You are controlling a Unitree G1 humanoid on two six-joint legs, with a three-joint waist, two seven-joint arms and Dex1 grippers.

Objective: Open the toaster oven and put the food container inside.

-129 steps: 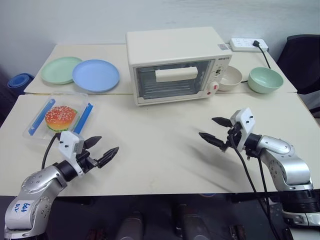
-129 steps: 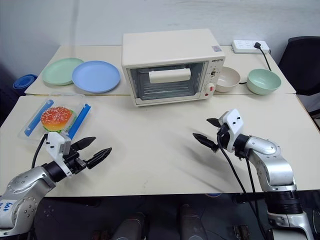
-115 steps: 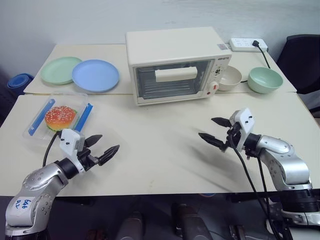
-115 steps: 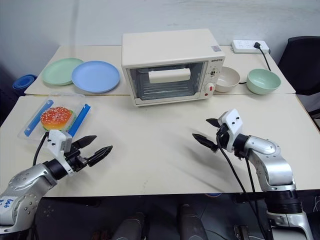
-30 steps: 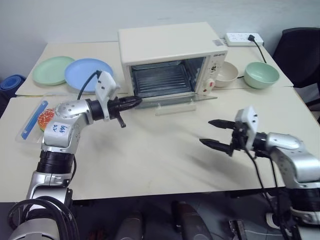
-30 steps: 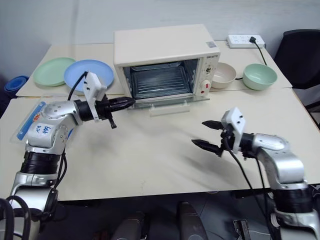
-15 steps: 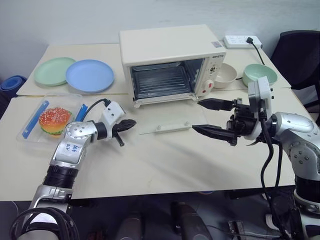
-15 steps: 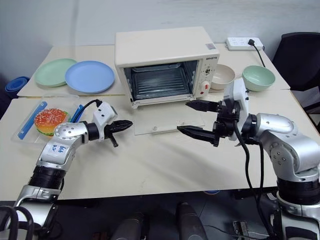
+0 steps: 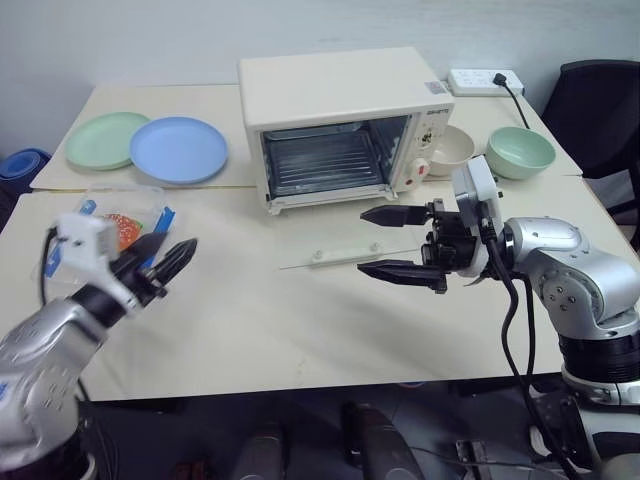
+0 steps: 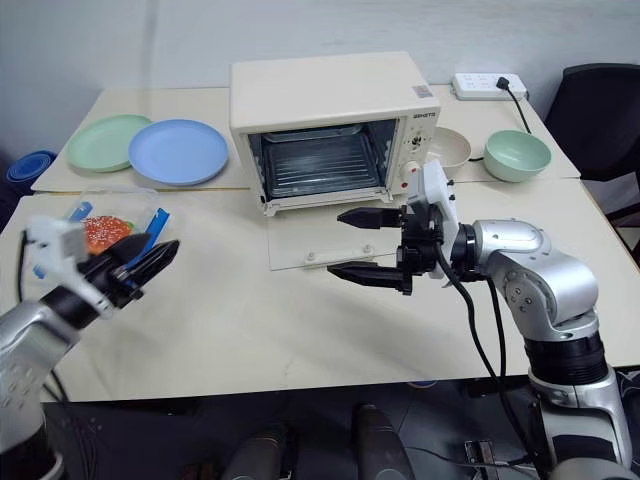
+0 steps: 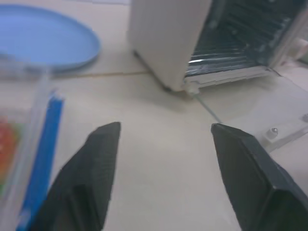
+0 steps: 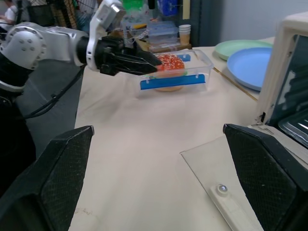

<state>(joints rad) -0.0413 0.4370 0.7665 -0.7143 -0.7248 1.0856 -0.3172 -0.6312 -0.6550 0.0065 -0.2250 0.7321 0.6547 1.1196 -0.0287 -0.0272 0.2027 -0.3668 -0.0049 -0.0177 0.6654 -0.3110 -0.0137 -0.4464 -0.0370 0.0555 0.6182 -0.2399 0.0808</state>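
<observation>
A: Where does the toaster oven (image 9: 345,125) stand for you right now?

B: You have it at the back middle of the table (image 9: 300,330), with its glass door (image 10: 335,240) dropped flat onto the tabletop in front of it and the wire rack inside exposed. The cream bar handle (image 9: 355,251) lies at the door's outer edge, away from the oven.

A: And the food container (image 10: 110,228)?

B: To the oven's left and nearer to you, on the table, with the burger showing through the clear lid. The blue plate (image 9: 180,149) and green plate (image 9: 102,138) sit beyond it, beside the oven's left wall.

A: What are your grippers doing?

B: Your left gripper (image 9: 170,256) hovers just on the near side of the container, its black fingers (image 11: 91,178) spread apart with nothing between them. Your right gripper (image 10: 358,245) hangs over the lowered door in front of the oven, pointing across toward the container, fingers released wide and empty.

A: Anything else near the oven?

B: Two bowls, a cream bowl (image 9: 455,148) just beside its right side and a green bowl (image 9: 520,152) further right, with a power strip (image 9: 485,80) behind them.
</observation>
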